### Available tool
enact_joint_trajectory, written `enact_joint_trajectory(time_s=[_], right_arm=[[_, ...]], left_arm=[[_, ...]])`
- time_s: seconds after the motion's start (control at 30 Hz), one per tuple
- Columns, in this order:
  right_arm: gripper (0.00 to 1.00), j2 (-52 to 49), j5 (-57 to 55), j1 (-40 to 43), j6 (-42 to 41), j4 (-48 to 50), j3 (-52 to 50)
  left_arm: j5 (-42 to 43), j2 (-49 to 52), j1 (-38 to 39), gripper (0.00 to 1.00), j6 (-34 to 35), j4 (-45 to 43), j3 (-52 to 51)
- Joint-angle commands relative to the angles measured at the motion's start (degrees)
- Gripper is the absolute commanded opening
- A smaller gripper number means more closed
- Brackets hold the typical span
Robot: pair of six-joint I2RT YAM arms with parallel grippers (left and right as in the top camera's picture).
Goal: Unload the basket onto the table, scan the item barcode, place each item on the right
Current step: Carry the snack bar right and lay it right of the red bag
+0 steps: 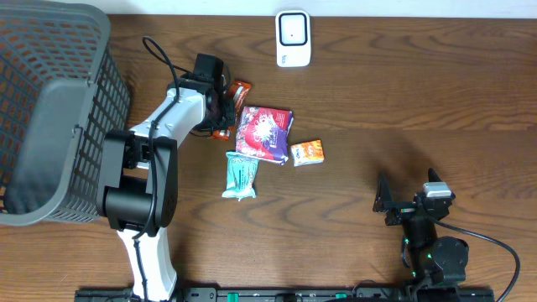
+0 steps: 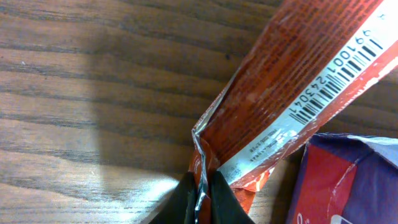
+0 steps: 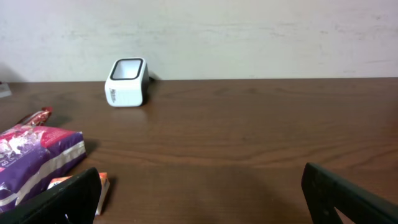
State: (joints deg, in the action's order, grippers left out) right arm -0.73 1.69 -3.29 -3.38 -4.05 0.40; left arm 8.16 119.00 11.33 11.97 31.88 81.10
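The left gripper (image 2: 200, 190) pinches the crimped end of the red packet (image 2: 292, 81). In the wrist view the packet runs from the fingertips toward 1 o'clock, with its barcode (image 2: 339, 78) facing the camera. A purple bag (image 2: 348, 180) lies at 4 o'clock. The right gripper (image 3: 202, 199) is spread wide and holds nothing.

My left arm (image 1: 159, 134) reaches from its base at the 6 o'clock table edge out toward 1 o'clock, wrist tipped down. Left gripper (image 1: 223, 107) is clamped tight, and its dark fingers (image 2: 180, 202) meet at 6 o'clock in my wrist view, pinching the crimped end of the red wrapper (image 2: 292, 81). My right arm (image 1: 436, 252) sits folded low by its base. Right gripper (image 1: 384, 201) points toward 12 o'clock, jaws spread wide with nothing between them.
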Motion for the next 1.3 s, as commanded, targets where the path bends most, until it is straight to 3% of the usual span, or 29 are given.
enact_joint_trajectory(time_s=[0.0, 0.3, 0.5, 0.67, 1.1, 1.17, 1.27], right_arm=[[0.99, 0.2, -0.1, -0.3, 0.7, -0.2, -0.1], [0.99, 0.2, -0.1, -0.3, 0.7, -0.2, -0.1], [0.99, 0.2, -0.1, -0.3, 0.7, -0.2, -0.1], [0.99, 0.2, -0.1, -0.3, 0.7, -0.2, -0.1], [0.99, 0.2, -0.1, -0.3, 0.7, -0.2, -0.1], [0.99, 0.2, -0.1, -0.3, 0.7, -0.2, -0.1], [0.99, 0.2, -0.1, -0.3, 0.7, -0.2, -0.1]], left_arm=[[-1.8, -2.5, -0.5, 0.07, -0.1, 2.1, 1.3], [-1.6, -22.6, -0.6, 0.07, 6.3, 2.8, 2.1], [7.6, -31.2, 1.1, 0.07, 6.4, 5.2, 2.0], [13.2, -31.1, 6.2, 0.07, 8.2, 6.2, 1.4], [8.7, -16.6, 22.1, 0.08, 9.6, -5.2, -0.4], [8.7, -15.1, 22.5, 0.17, 9.6, -5.5, -0.4], [8.7, -15.3, 22.1, 0.58, 9.6, -5.4, -0.2]])
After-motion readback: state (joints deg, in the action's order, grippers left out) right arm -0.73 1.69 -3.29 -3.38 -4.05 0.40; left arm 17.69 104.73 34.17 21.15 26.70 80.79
